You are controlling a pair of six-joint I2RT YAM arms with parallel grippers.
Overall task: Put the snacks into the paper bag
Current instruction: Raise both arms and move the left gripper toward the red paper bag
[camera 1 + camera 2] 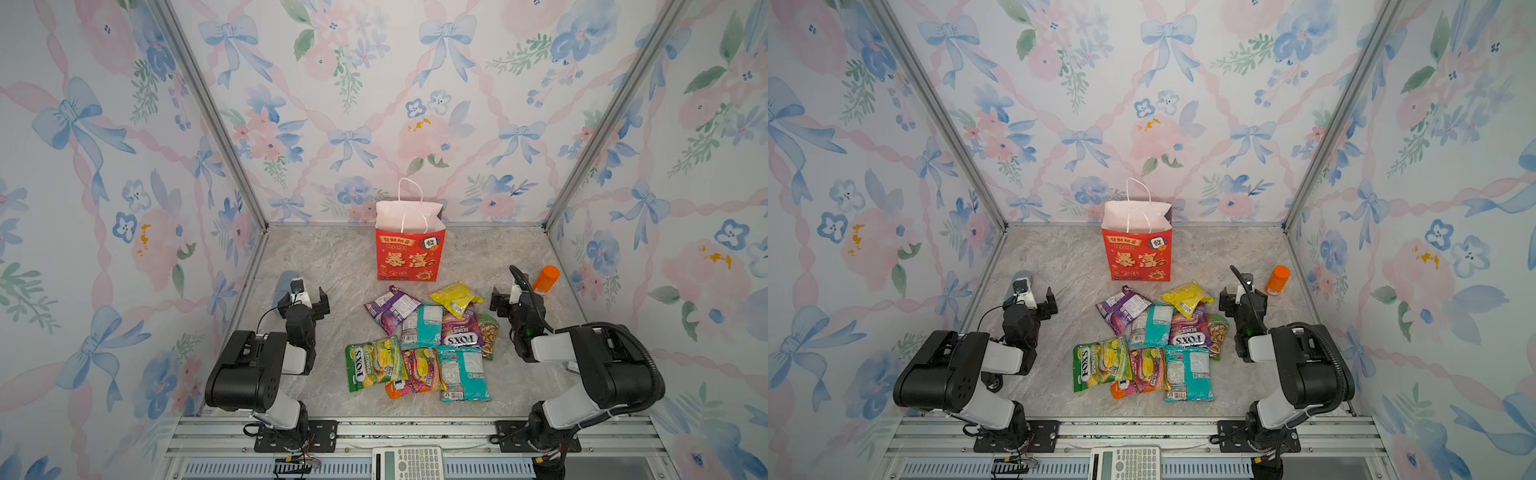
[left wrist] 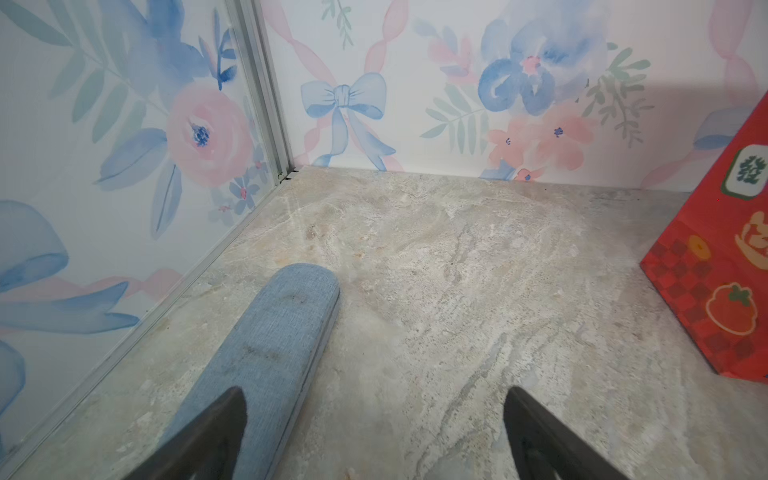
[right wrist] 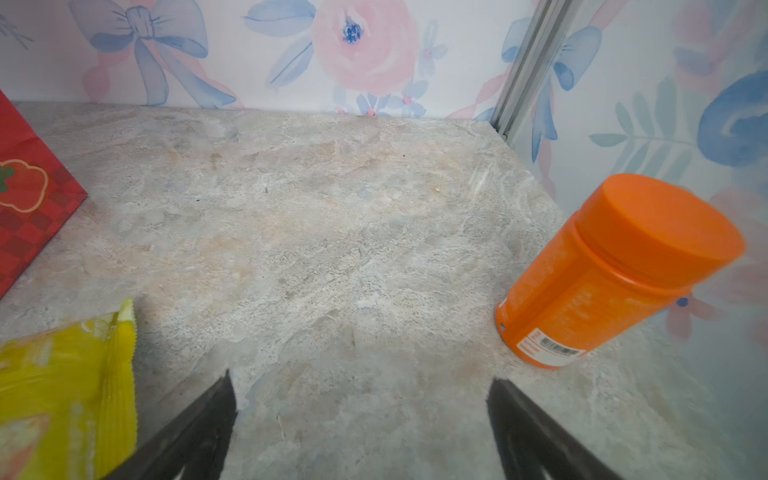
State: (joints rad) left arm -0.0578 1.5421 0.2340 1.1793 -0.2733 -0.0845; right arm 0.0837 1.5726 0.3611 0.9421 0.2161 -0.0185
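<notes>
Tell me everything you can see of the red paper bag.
The paper bag stands upright and open near the back wall. It has a red paper front with gold Chinese characters, the word RICH and a mahjong-tile picture. It is pale pink inside. One of its white cord handles stands up and one droops inward. No packet shows inside. It rests on the marbled table, just clear of the snacks.

Both arms are sitting folded with elbows raised, while the left claw [image 2: 376, 401] and the right claw [image 3: 360, 380] are hovering low, well apart, jaws spread wide and gripping nothing.
</notes>
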